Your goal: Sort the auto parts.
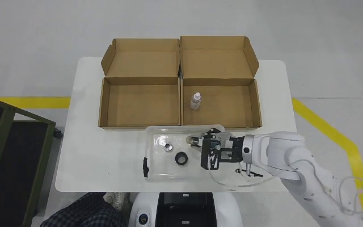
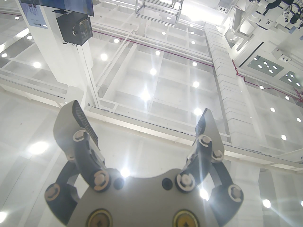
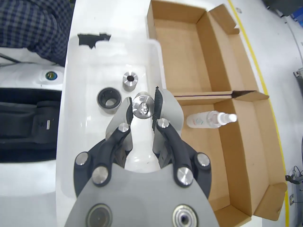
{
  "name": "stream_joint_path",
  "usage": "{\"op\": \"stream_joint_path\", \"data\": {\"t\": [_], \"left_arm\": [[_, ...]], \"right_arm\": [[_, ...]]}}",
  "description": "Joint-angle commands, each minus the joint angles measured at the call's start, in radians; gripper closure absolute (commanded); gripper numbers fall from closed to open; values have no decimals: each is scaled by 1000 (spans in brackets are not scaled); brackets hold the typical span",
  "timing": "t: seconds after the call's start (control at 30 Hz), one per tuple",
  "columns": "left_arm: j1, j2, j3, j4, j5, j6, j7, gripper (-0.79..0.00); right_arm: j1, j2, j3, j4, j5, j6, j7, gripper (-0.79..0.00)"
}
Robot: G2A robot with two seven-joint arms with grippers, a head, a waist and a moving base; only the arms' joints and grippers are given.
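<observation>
A clear plastic tray (image 1: 153,129) (image 3: 153,45) at the table's front holds two parts: a black ring (image 1: 181,159) (image 3: 108,99) and a slotted silver sleeve (image 1: 168,147) (image 3: 130,80). My right gripper (image 1: 195,140) (image 3: 142,107) is up above the tray, its fingers pressed on both sides of a round silver part. The part is off the tray floor. My left gripper (image 2: 142,124) points up at the ceiling, open, with nothing between its fingers.
Two open cardboard boxes stand side by side behind the tray. The left box (image 1: 140,102) (image 3: 184,55) is empty; the right box (image 1: 227,105) (image 3: 236,154) holds a small spray bottle (image 1: 195,101) (image 3: 208,119). A scrap of black tape (image 1: 146,166) (image 3: 93,39) sticks to the tray's left end.
</observation>
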Motion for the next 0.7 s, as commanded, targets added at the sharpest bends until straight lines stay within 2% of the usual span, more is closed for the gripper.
{"op": "stream_joint_path", "data": {"t": [0.0,0.1,0.33,0.53,0.67], "left_arm": [[0,0,0,0,0,0,0,-785],[0,0,0,0,0,0,0,-785],[0,0,0,0,0,0,0,-785],[0,0,0,0,0,0,0,-785],[0,0,0,0,0,0,0,-785]], "right_arm": [[-2,-3,12,0,-8,25,-88,0],[-8,-8,28,-3,2,52,-225,0],[1,-21,79,3,126,39,-529,0],[11,-32,104,2,128,62,-663,0],[8,-40,115,1,126,127,-725,0]]}}
